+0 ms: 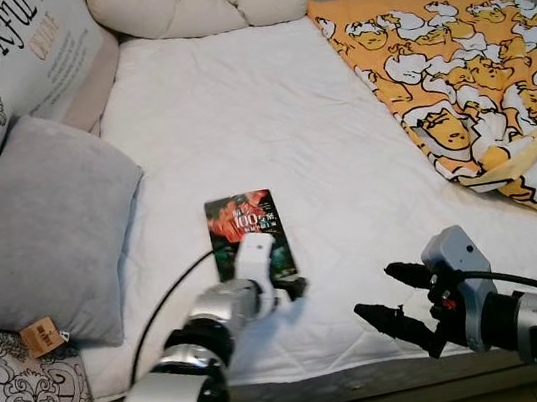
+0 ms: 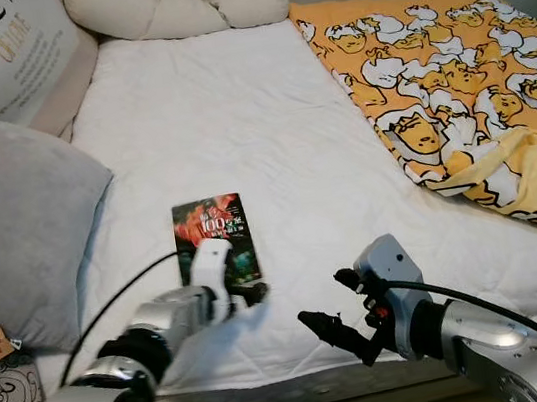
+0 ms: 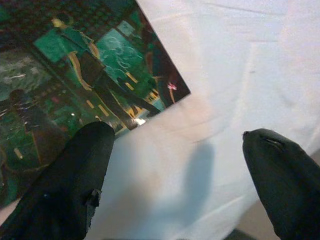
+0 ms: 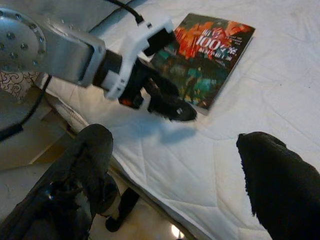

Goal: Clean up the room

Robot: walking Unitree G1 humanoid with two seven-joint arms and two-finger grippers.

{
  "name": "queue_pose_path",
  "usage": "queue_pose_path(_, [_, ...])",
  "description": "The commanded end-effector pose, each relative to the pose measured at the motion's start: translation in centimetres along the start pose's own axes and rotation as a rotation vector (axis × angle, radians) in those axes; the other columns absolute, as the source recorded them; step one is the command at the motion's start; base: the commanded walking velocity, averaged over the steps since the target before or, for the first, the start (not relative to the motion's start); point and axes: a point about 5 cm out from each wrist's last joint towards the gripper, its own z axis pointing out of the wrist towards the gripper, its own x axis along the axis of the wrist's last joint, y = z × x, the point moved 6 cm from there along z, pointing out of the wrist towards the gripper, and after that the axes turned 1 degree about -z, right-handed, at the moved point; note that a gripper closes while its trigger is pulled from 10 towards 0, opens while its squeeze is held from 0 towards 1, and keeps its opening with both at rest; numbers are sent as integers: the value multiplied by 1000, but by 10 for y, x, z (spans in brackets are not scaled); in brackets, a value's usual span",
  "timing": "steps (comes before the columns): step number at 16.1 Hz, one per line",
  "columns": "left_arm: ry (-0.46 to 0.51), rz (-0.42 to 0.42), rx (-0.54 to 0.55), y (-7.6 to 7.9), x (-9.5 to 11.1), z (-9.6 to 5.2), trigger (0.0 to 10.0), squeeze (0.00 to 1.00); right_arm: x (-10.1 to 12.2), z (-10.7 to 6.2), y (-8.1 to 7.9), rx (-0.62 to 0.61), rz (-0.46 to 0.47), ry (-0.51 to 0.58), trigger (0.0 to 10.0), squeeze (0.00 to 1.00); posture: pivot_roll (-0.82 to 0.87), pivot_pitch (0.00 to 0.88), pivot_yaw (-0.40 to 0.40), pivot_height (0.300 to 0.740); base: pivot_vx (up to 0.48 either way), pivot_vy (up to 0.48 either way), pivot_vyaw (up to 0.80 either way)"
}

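Book (image 1: 249, 232) lay flat on white mattress (image 1: 265, 110), lower centre of frame, not yet lifted. Left gripper (image 1: 289, 286) hovered at its near edge, fingers spread, empty. Right gripper (image 1: 397, 301) lower right, spread, empty. Cleanup barely begun.

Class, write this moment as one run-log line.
left gripper: open, at book's near edge | right gripper: open, above bed edge | book: flat on bed, not gripped
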Motion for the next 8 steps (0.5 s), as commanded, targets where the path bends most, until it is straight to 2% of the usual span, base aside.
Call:
queue_pose_path(1, [29,-39,-11,8,10,2,10000,0,2,-1,3,1,-5,1,10000,0,-359,0,-48,740,0,0,0])
queue_pose_path(2, [43,-25,-18,12,15,2,10000,0,3,-1,3,2,-8,1,10000,0,-362,0,-50,740,0,0,0])
queue_pose_path(4, [35,10,-4,9,16,2,10000,0,3,0,3,4,-10,2,10000,0,-360,0,-51,740,0,0,0])
queue_pose_path(5, [21,59,25,0,14,0,10000,0,4,0,3,7,-11,3,10000,0,-356,0,-51,740,0,0,0])
queue_pose_path(8, [10,121,63,-17,12,-6,10000,0,4,1,3,9,-11,8,10000,0,-344,0,-49,740,0,0,0])
